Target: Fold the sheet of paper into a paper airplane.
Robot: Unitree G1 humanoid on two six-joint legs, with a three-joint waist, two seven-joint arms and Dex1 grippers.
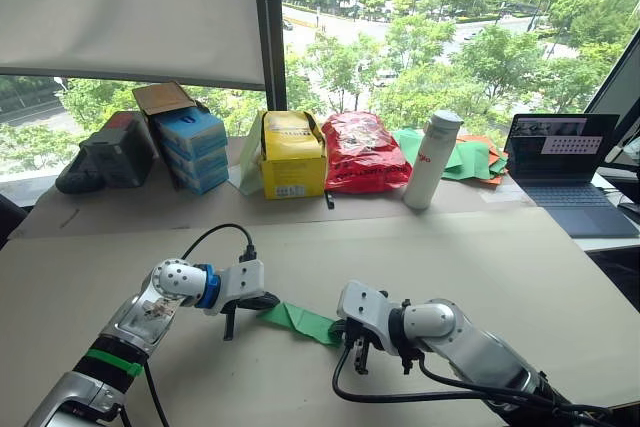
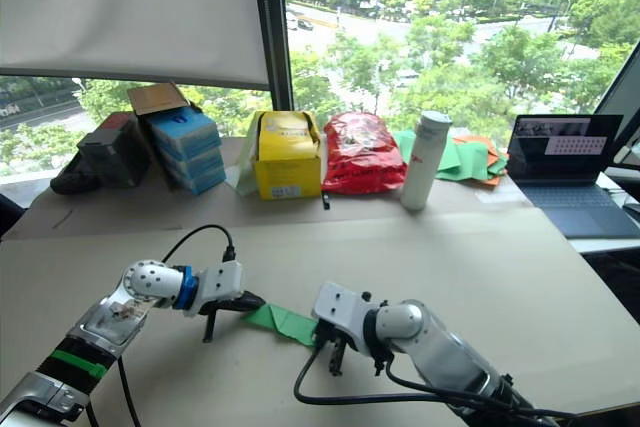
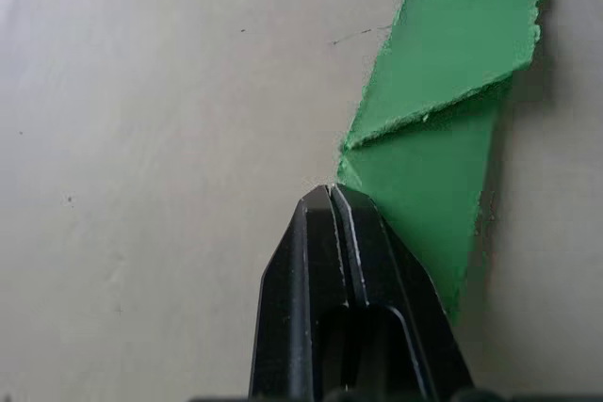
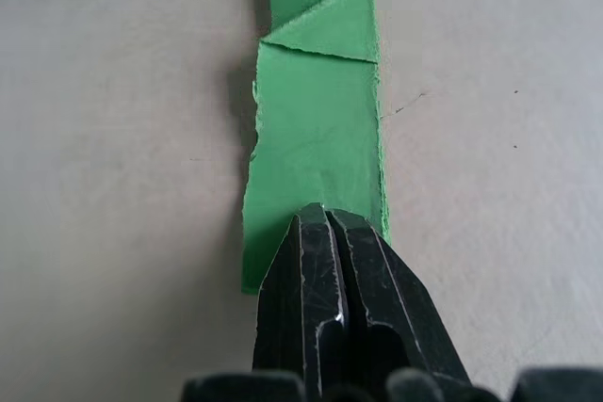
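A: Start at the grippers. What are they doing?

B: The left gripper (image 3: 332,193) has its two black fingers pressed together, tips down on one end of the paper airplane (image 1: 300,321). The right gripper (image 4: 326,214) is likewise closed, tips resting on the other end. I cannot tell whether either pinches the paper or merely presses on it.

A: And the airplane itself?

B: A narrow strip of bright green paper lying flat on the table (image 1: 480,267), between the two grippers, near the front edge. The wrist views show layered triangular flaps with sharp creases and slightly ragged edges.

A: The surface?

B: Pale beige, matte, with a few faint scuffs and specks. A black cable (image 1: 215,235) loops up from the left wrist.

A: Farther out?

B: Along the far side, under the window, a row: a dark grey bag (image 1: 108,152), a stack of blue boxes (image 1: 192,147) topped by a brown cardboard flap, a yellow box (image 1: 292,155), a red packet (image 1: 362,152), and a white bottle (image 1: 432,159) standing upright. Behind the bottle lies a pile of green and orange sheets (image 1: 468,159). An open laptop (image 1: 562,167) sits at the far right.

A: The room?

B: A big window (its white blind (image 1: 130,12) lowered on the left pane) looks out on green treetops, a road and buildings.
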